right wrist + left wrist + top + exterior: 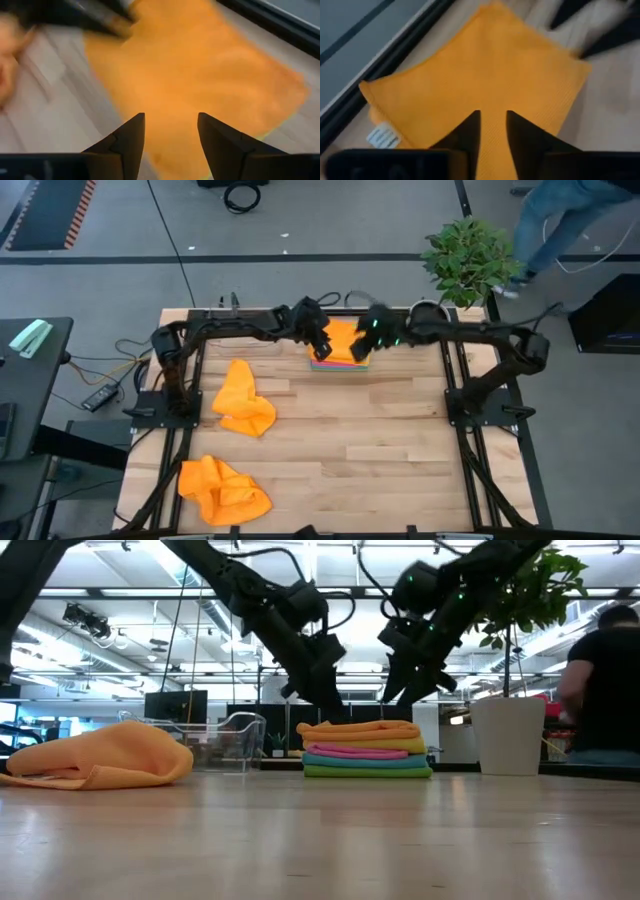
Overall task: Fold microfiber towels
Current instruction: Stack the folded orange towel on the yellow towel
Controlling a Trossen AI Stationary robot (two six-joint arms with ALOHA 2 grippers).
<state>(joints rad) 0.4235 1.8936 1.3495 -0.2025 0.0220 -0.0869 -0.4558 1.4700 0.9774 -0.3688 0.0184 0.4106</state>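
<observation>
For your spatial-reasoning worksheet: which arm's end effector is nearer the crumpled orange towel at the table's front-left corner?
Left. The left end effector hovers over the folded stack, nearer that crumpled orange towel; the right end effector is farther.

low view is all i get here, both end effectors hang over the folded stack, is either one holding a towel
Observer: No. The right end effector is open, with nothing between its fingers, above the top orange towel.
Operator: and the left one
Observer: The left end effector has a narrow gap, also empty, over that same towel.
Operator: any towels left to fold
Observer: Two crumpled orange ones: one on the table's left side, another at its near left corner.
</observation>
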